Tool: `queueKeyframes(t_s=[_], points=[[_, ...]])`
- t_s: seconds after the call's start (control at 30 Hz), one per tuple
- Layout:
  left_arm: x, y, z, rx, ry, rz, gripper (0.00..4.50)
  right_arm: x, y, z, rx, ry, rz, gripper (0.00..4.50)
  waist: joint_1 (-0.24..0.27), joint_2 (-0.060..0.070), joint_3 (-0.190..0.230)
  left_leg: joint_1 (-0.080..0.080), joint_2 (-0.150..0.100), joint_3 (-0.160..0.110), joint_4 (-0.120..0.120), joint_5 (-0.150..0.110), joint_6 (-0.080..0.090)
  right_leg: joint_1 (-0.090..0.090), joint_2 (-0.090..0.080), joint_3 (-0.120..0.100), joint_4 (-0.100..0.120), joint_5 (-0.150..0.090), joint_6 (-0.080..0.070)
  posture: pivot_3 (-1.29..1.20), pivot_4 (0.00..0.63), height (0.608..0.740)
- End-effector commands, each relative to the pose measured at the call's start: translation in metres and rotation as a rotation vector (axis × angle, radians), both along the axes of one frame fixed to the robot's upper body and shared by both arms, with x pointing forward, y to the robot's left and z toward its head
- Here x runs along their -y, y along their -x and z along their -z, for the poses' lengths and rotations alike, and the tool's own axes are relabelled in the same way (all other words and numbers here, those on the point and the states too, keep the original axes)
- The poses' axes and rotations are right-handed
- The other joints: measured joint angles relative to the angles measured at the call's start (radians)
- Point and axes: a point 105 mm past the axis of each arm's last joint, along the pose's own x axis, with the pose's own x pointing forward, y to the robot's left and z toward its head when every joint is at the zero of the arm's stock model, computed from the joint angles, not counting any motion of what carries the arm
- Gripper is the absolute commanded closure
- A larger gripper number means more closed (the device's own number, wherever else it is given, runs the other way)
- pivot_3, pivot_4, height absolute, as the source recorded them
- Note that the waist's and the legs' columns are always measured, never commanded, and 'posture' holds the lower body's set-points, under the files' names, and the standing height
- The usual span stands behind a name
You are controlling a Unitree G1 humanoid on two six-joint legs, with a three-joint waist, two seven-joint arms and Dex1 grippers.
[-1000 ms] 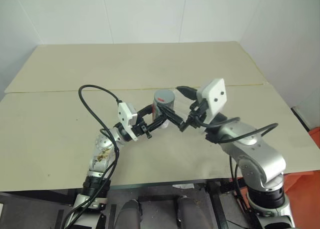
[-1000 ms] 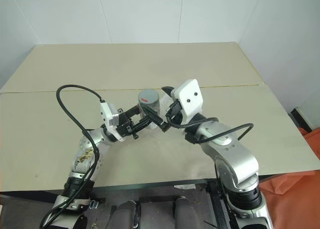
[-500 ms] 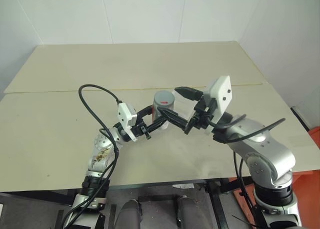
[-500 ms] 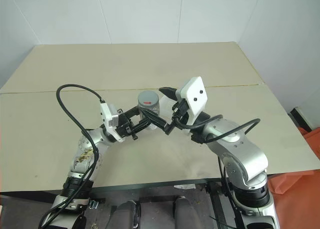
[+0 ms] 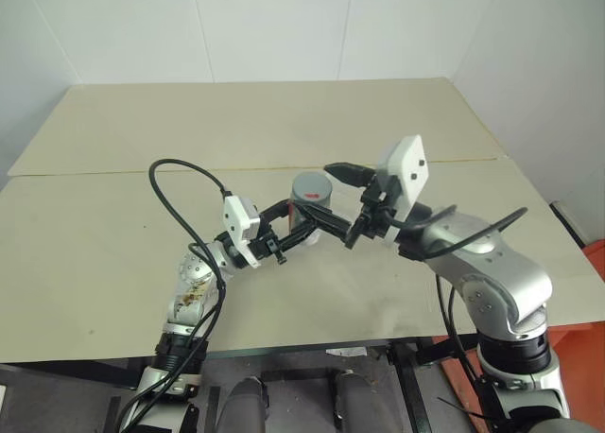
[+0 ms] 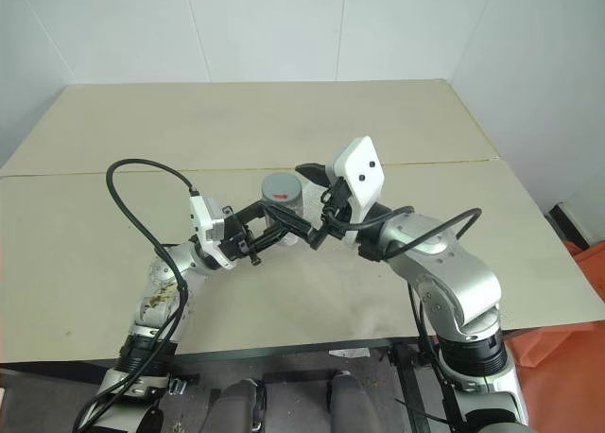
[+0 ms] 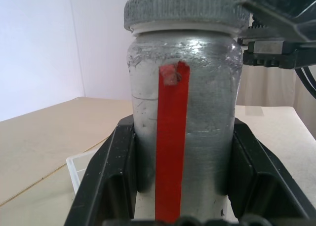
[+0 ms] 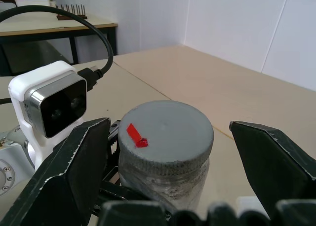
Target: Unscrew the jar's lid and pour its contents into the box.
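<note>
Grey lid (image 8: 165, 130) turned a little, right gripper (image 8: 170, 152) now rolled around it

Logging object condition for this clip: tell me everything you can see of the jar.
The jar is a silvery-grey cylinder with a scuffed, painted-looking surface and a red strip down its side. It stands upright, held off the table, clamped between the left end effector's fingers. Its ribbed grey lid, bearing a small red mark, is still on. The right end effector is open, its fingers on either side of the lid without touching it.
</note>
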Motion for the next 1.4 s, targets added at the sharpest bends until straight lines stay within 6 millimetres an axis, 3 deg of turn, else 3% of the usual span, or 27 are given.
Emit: queueKeyframes(t_s=[0.03,0.1,0.2,0.3,0.6,0.77,0.9,0.97,1.13,1.27,1.4], points=[[0.004,0.005,-0.008,0.055,0.009,0.014,2.53,-0.003,0.004,-0.011,0.046,-0.014,-0.020,0.00,0.000,0.000,0.000,0.000,0.000,0.000,0.000,0.000,0.000,0.000,0.000,0.000,0.000,0.000,0.000,0.00,0.150,0.740],[0.004,0.005,-0.008,0.054,0.009,0.015,2.53,-0.004,0.003,-0.012,0.046,-0.023,-0.014,0.00,0.000,0.000,0.000,0.000,0.000,0.000,0.000,0.000,0.000,0.000,0.000,0.000,0.000,0.000,0.000,0.00,0.150,0.740],[0.004,0.005,-0.007,0.053,0.010,0.015,2.53,-0.004,0.002,-0.013,0.046,-0.033,-0.011,0.54,0.000,0.000,0.000,0.000,0.000,0.000,0.000,0.000,0.000,0.000,0.000,0.000,0.000,0.000,0.000,0.00,0.150,0.740],[0.004,0.005,-0.008,0.054,0.012,0.015,2.53,-0.005,0.002,-0.012,0.047,-0.018,-0.012,1.52,0.000,0.000,0.000,0.000,0.000,0.000,0.000,0.000,0.000,0.000,0.000,0.000,0.000,0.000,0.000,0.00,0.150,0.740],[0.005,0.005,-0.001,0.048,-0.015,0.015,2.53,-0.003,0.005,-0.018,0.039,-0.065,-0.013,1.52,0.000,0.000,0.000,0.000,0.000,0.000,0.000,0.000,0.000,0.000,0.000,0.000,0.000,0.000,0.001,0.00,0.150,0.740],[0.004,0.005,0.010,0.077,-0.087,0.012,2.53,0.001,0.008,-0.033,-0.049,-0.188,-0.032,1.52,0.000,0.000,0.000,0.000,0.000,0.000,0.000,0.000,0.000,0.000,0.000,0.000,0.000,0.000,0.000,0.00,0.150,0.740],[0.004,0.004,0.007,0.080,-0.064,0.013,2.53,0.008,0.007,-0.048,-0.129,-0.370,-0.036,1.52,0.000,0.000,0.000,0.000,0.001,0.000,0.000,0.000,0.000,0.000,0.000,0.000,0.000,0.001,0.001,0.00,0.150,0.740],[0.002,0.003,0.003,0.078,-0.040,0.003,2.53,0.021,0.001,-0.051,-0.131,-0.413,0.038,1.52,0.000,0.000,0.000,0.000,0.001,0.000,0.000,0.000,0.000,0.000,0.000,0.000,0.000,0.001,0.002,0.00,0.150,0.740],[-0.008,-0.003,-0.009,0.061,0.032,-0.047,2.53,0.079,-0.022,-0.024,-0.141,-0.318,0.414,1.52,0.009,0.000,0.000,-0.001,0.000,0.000,0.000,0.000,0.000,0.000,-0.001,0.000,-0.001,0.001,0.002,0.00,0.150,0.740],[-0.020,-0.010,-0.014,0.060,0.030,-0.092,2.53,0.118,-0.020,0.027,-0.180,-0.019,0.614,1.52,0.013,0.000,0.000,-0.002,-0.001,0.000,0.000,0.000,0.000,-0.001,-0.001,0.000,-0.001,0.000,0.002,0.00,0.150,0.740],[-0.026,-0.016,-0.015,0.063,0.016,-0.113,2.53,0.138,-0.014,0.069,-0.282,0.150,0.684,1.52,0.004,0.000,0.000,-0.002,-0.001,0.000,0.000,0.000,0.001,-0.001,-0.001,0.000,-0.001,-0.001,0.002,0.00,0.150,0.740]])
